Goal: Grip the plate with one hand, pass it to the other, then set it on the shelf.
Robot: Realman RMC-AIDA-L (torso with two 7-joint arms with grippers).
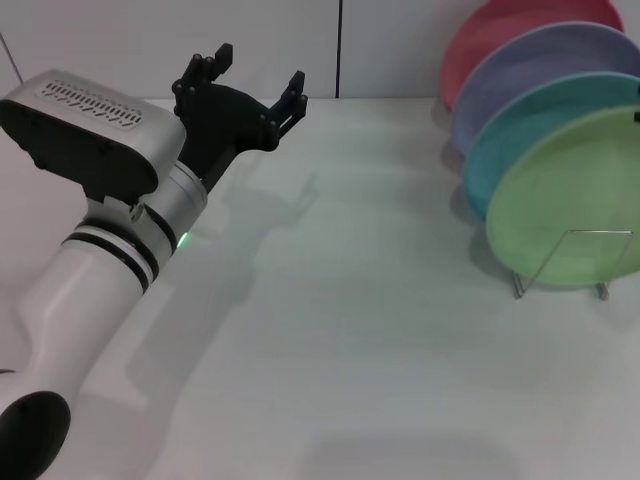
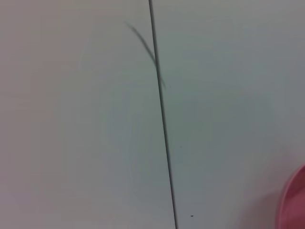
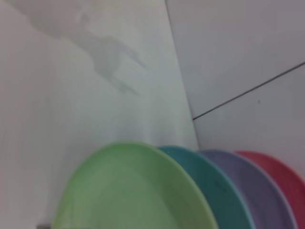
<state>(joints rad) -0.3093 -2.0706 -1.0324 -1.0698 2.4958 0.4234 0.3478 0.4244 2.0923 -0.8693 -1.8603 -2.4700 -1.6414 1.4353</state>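
The light green plate (image 1: 565, 185) stands upright at the front of the silver wire shelf (image 1: 600, 232) on the right of the table. It leans against the turquoise plate behind it. In the right wrist view the green plate (image 3: 124, 191) fills the foreground, seen from close by. My left gripper (image 1: 260, 65), black on the white and silver arm with a green light, hovers open over the table's far left with nothing between its fingers. It is far from the plate. Only a bit of my right gripper shows, at the right edge of the head view.
Behind the green plate stand a turquoise plate (image 1: 530, 125), a lavender plate (image 1: 520, 70) and a pink plate (image 1: 490, 30), all upright in the same rack. The white table (image 1: 350, 330) ends at a pale wall with a dark vertical seam (image 2: 162, 119).
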